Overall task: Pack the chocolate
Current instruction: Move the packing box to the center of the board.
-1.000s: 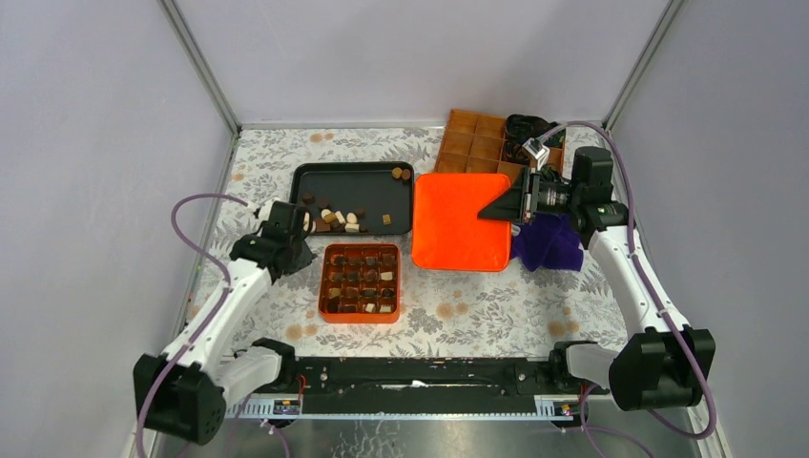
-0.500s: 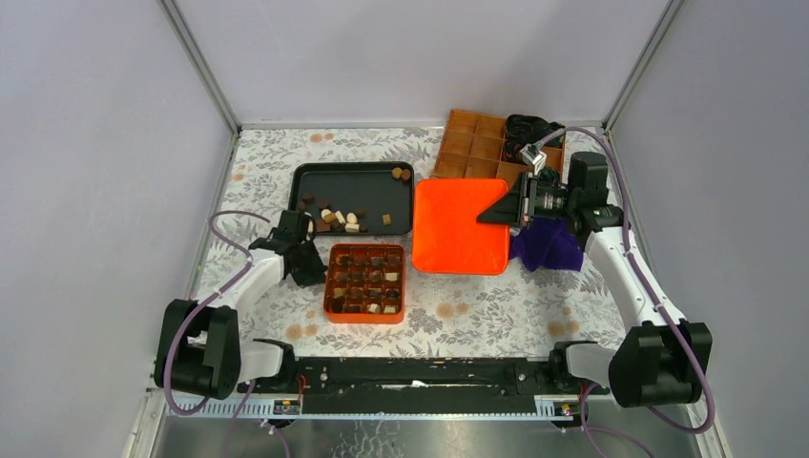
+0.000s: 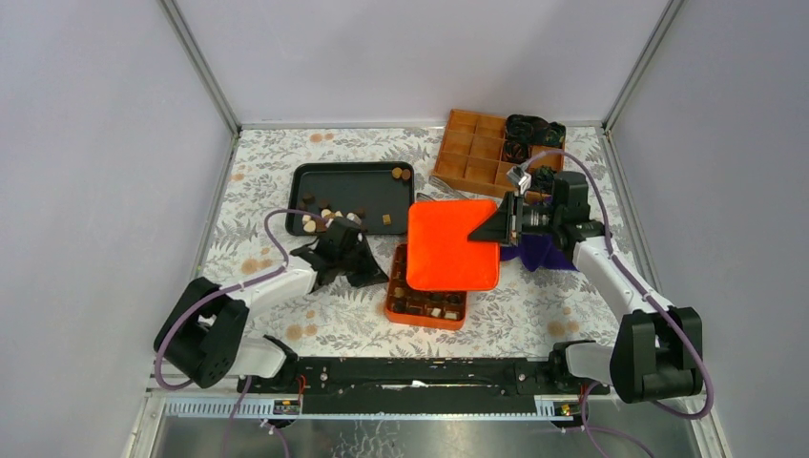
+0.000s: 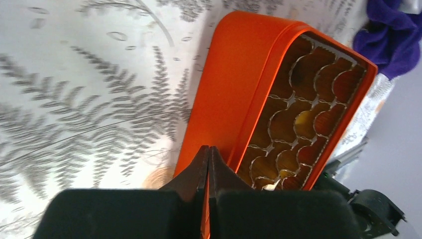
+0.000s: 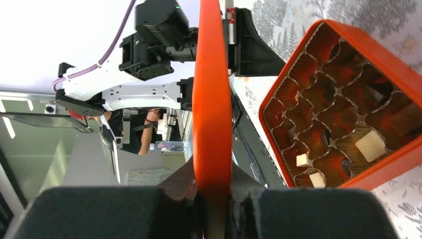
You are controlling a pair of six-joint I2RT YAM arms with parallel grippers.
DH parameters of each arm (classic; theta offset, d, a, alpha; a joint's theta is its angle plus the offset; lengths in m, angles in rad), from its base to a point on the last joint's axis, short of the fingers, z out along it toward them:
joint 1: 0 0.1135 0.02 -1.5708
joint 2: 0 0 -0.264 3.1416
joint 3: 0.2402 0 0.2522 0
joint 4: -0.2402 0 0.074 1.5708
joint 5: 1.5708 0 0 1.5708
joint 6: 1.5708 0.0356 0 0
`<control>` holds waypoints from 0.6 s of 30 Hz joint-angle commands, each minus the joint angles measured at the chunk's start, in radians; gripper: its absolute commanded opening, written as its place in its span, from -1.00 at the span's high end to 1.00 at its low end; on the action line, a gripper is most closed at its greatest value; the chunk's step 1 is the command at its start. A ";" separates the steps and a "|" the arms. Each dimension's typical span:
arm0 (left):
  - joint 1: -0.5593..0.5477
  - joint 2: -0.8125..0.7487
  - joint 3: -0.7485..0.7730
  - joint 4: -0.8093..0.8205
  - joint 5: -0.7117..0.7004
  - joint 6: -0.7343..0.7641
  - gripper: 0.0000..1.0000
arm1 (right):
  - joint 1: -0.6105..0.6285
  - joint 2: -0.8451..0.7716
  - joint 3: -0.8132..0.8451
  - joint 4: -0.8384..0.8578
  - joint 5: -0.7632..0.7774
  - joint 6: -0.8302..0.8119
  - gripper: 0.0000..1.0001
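One box [image 3: 425,307], one lid [image 3: 453,245], one tray [image 3: 353,189]. Left jaws together; right jaws clamped on lid.

no readable text, no labels, brands, numbers or signs legible in any view

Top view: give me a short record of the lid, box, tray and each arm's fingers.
lid: orange, held above the box, not yet seated
box: orange, open, chocolates in its cells
tray: black, loose chocolates along its near-left part
right fingers: shut on the lid's edge
left fingers: shut, at the box's side wall; a pinch on it cannot be told
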 commanded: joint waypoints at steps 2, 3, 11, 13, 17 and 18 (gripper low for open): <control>-0.066 0.046 0.012 0.211 0.023 -0.120 0.99 | 0.011 -0.023 -0.133 0.248 0.043 0.166 0.81; -0.075 0.049 0.007 0.226 0.022 -0.129 0.98 | 0.014 -0.036 -0.184 0.288 0.062 0.204 0.81; -0.091 -0.070 -0.088 0.213 -0.036 -0.167 0.69 | 0.077 -0.169 -0.424 0.538 0.253 0.402 0.79; -0.090 -0.135 -0.098 0.140 -0.087 -0.163 0.51 | 0.093 -0.191 -0.463 0.566 0.298 0.425 0.76; -0.088 -0.289 -0.113 -0.004 -0.192 -0.177 0.07 | 0.127 -0.208 -0.511 0.588 0.373 0.438 0.76; -0.088 -0.331 -0.117 -0.036 -0.214 -0.184 -0.03 | 0.141 -0.206 -0.515 0.592 0.391 0.433 0.76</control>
